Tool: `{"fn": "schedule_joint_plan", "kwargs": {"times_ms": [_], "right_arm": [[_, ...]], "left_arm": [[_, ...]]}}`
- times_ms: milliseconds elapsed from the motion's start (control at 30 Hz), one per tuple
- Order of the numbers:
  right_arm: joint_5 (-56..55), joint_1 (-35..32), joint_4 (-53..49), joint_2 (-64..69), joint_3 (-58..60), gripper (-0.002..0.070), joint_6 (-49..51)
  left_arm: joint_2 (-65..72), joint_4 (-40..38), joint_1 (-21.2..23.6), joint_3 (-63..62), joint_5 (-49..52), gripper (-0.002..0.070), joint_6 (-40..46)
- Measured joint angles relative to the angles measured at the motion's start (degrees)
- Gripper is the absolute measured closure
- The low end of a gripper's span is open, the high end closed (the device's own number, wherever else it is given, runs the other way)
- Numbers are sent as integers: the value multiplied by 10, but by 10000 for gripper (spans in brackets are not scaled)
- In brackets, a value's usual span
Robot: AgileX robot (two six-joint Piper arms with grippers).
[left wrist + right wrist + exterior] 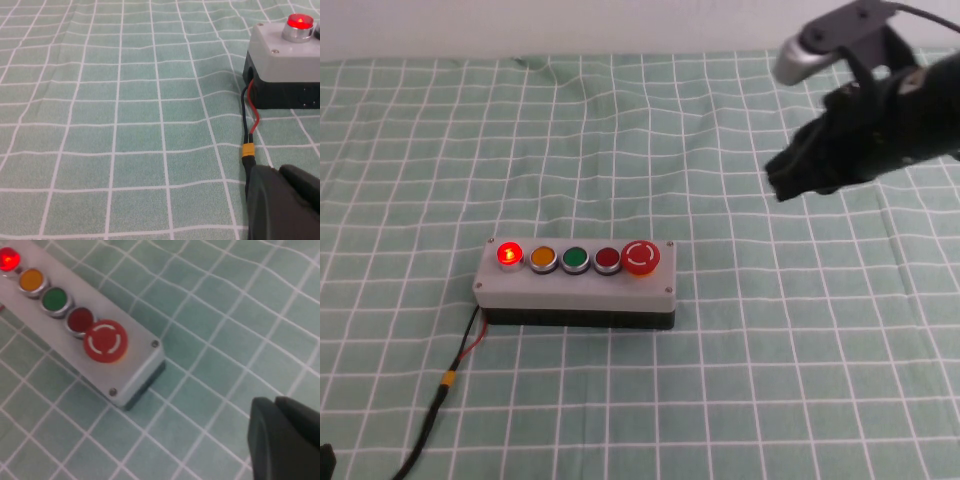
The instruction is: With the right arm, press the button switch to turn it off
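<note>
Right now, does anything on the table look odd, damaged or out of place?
Nothing stands out. The grey five-button box sits flat, its small bright-red round button glowing. The right gripper hangs apart from it; the left gripper rests near its cable.

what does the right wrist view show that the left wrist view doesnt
Only the right wrist view shows the orange button, green button, dark red button and big mushroom button, plus the right gripper away from the box over the cloth.

Only the left wrist view shows the red and black cable with its yellow connector, and the left gripper beside that cable.

Both show the glowing button switch, the grey box and the green checked cloth.
</note>
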Motion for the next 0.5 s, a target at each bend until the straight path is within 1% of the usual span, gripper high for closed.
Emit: {"fn": "schedule_joint_plan", "kwargs": {"times_ms": [100,267,500], "right_arm": [[46,36,0,74,-93,692,-2],[124,85,0,204,-281,692,-2],[197,149,0,349,-499,692,-2]], "left_arm": [[0,0,0,0,0,678,0],[0,0,0,0,0,678,0],[0,0,0,0,0,678,0]]}}
